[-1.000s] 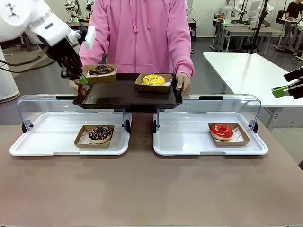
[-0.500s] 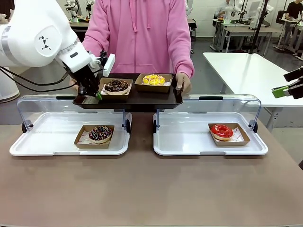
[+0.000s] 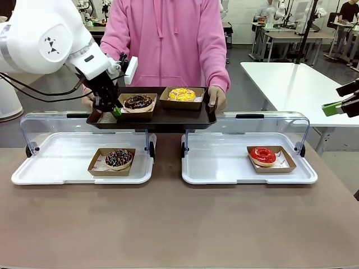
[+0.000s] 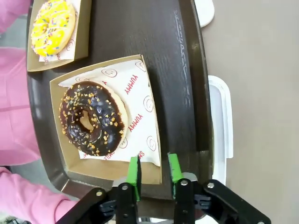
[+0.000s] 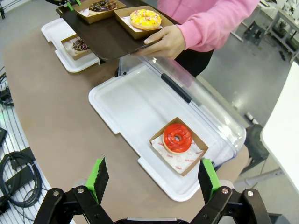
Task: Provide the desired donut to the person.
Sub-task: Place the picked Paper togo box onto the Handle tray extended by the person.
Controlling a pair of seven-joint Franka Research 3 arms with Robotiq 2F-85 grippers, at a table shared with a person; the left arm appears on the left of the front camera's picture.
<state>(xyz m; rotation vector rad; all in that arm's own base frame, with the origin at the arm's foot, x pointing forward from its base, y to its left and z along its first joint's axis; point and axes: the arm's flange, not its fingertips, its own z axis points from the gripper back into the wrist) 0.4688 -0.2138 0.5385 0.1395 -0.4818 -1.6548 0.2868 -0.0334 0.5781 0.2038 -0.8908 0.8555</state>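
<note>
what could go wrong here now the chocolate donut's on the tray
1. The left gripper has its jaws open but straddling the rim of the brown cardboard tray holding the chocolate nut-sprinkled donut; pulling away sideways could drag it.
2. The dark rectangular serving tray is held in the air by the person's hand; a nudge from the arm might tip it and the yellow sprinkled donut.

My left arm reaches across toward the far side, wrist bent down, left gripper (image 3: 110, 110) pointing downward with its green pads (image 4: 134, 171) a narrow gap apart, nothing clamped between them. My right gripper (image 5: 152, 179) hangs high off to the right side, jaws spread wide and empty.
</note>
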